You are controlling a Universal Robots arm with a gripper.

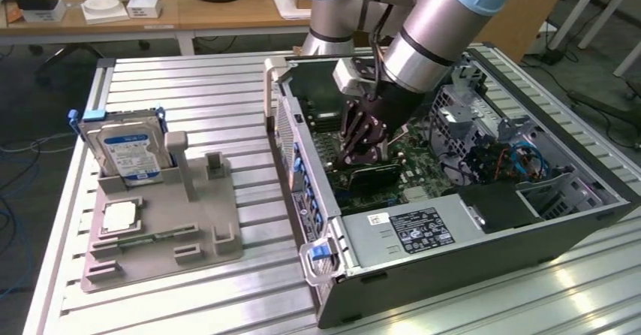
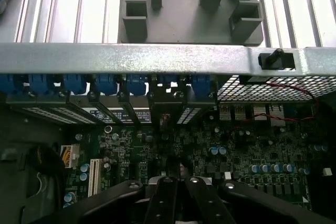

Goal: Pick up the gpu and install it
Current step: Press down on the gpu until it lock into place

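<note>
Dark and flat, the gpu (image 1: 368, 176) stands on edge inside the open computer case (image 1: 501, 233), down over the green motherboard (image 1: 416, 158) — I see it directly under the gripper (image 1: 361, 149) in the exterior view. The black fingers (image 1: 353, 136) are drawn together on the card's upper edge, as closed as I have seen them; from what I can see they have hold of the gpu. I cannot tell whether the card is seated in a slot or just resting above it.

In the wrist view the gripper (image 2: 178, 182) points down at the motherboard (image 2: 210, 145), with small blue capacitors and a white connector nearby, and a row of blue tabs along the case's metal wall (image 2: 131, 59).

Beyond the card — a grey power supply (image 1: 416, 230) at the near end of the case carries a black label with print too small for me to read.

On the exterior view's left, well apart from the case, a grey fixture tray (image 1: 165, 230) sits on the ribbed aluminium table (image 1: 200, 87). A silver hard drive (image 1: 125, 149) stands upright in it, blue-and-white label facing me, text illegible. A square chip (image 1: 120, 216) lies flat in front of it.
</note>
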